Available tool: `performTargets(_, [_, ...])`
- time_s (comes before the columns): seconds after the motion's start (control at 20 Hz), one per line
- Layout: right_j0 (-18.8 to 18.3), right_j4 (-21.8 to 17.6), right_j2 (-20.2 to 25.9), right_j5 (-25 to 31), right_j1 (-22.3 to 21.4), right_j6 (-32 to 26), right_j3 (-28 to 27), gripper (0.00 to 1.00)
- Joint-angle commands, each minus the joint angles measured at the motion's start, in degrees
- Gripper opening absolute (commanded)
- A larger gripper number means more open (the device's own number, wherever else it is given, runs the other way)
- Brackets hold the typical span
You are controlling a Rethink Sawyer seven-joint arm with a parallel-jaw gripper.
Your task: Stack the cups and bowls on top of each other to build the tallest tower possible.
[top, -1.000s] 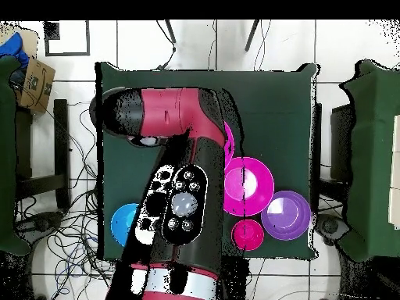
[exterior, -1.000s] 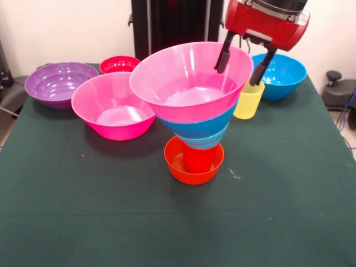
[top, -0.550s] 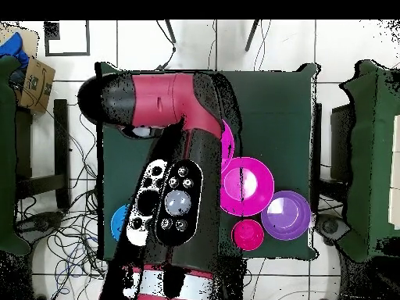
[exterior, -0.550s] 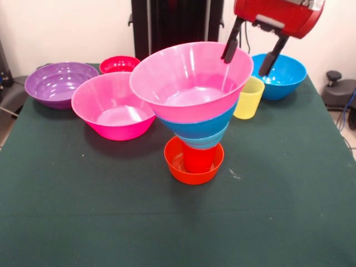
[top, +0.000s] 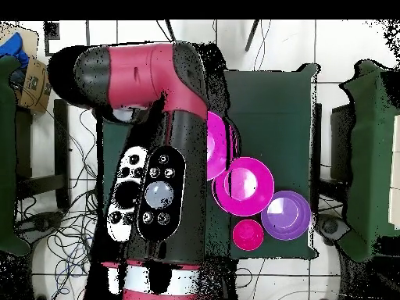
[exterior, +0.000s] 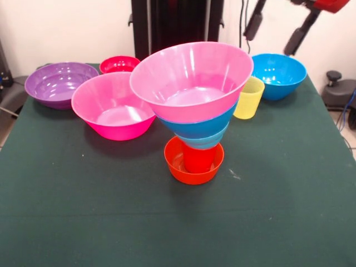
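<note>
Front view: gripper high at the top edge, fingers spread wide, holding nothing, clear of all pieces. Farther back than it lie two loose pieces near the counter's far edge, toward the far right corner as this view shows it: the yellow cup, upright, mouth up, and just behind it the loose blue bowl.

The tower stands mid-counter, below and to the left of the gripper: small orange bowl at the base, red cup in it, light-blue bowl, blue bowl, and a large pink bowl on top, visibly tilted.

Judgement: the yellow cup is the nearest candidate; its axis is vertical, so a straight descent over its rim would suit. The tilted top bowl looks an uncertain seat.

Overhead view: the arm covers the gripper and part of the tower.
</note>
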Motion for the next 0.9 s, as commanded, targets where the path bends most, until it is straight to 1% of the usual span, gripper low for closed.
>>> performTargets(0.05, [2.67,2.18,2.6,7.51,6.74,15.52,-6.42,1.0])
performTargets(0.15, [3.22,3.54,2.48,6.21,6.77,17.93,-5.12,1.0])
performTargets(0.25, [3.79,5.19,2.49,1.82,6.29,20.17,-1.46,1.0])
performTargets(0.4, [4.41,5.92,2.25,-3.15,5.37,20.57,3.04,1.0])
performTargets(0.5, [4.67,6.14,2.11,-5.04,5.17,20.57,4.58,1.0])
performTargets(0.65, [4.85,5.89,1.65,-5.63,4.97,20.52,5.47,1.0])
performTargets(0.9, [5.41,5.34,1.04,-8.69,4.6,20.44,7.29,1.0])
